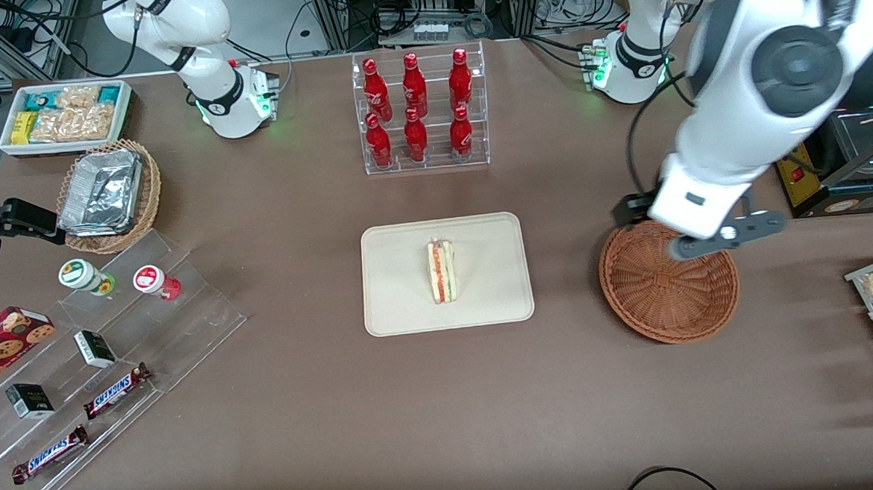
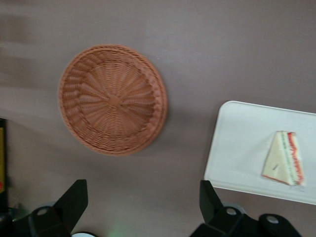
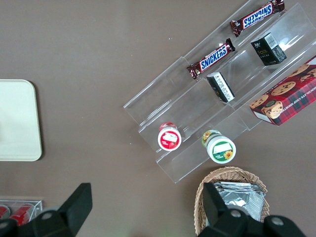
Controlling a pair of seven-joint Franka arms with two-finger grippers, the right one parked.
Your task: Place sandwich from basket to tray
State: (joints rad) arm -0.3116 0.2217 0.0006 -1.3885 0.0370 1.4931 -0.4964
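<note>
The sandwich (image 1: 441, 271) lies on the tray (image 1: 499, 301) near the middle of the brown table (image 1: 311, 416), its striped cut edge showing red, orange and green. The reddish-brown wicker basket (image 1: 667, 304) sits beside the tray toward the working arm's end and holds nothing.

In the front view the left arm covers the basket's rim and hides most of the gripper (image 1: 694, 243) hanging over it, so the fingers are hard to read there. The left wrist view settles it: the gripper (image 2: 143, 202) hangs well above the table with its two dark fingers (image 2: 74, 197) spread wide and nothing between them, and the whole basket (image 2: 112, 99) and the sandwich (image 2: 285, 158) on the tray (image 2: 237, 148) are unobstructed.

Farther from the front camera than the tray stands a clear rack of red bottles (image 1: 418, 111). Toward the parked arm's end are a tan basket of foil trays (image 1: 109, 195), a white bin of snack packets (image 1: 67, 115) and a clear stepped display (image 1: 114, 366), whose Snickers bars (image 3: 212, 61) read plainly in the right wrist view.
</note>
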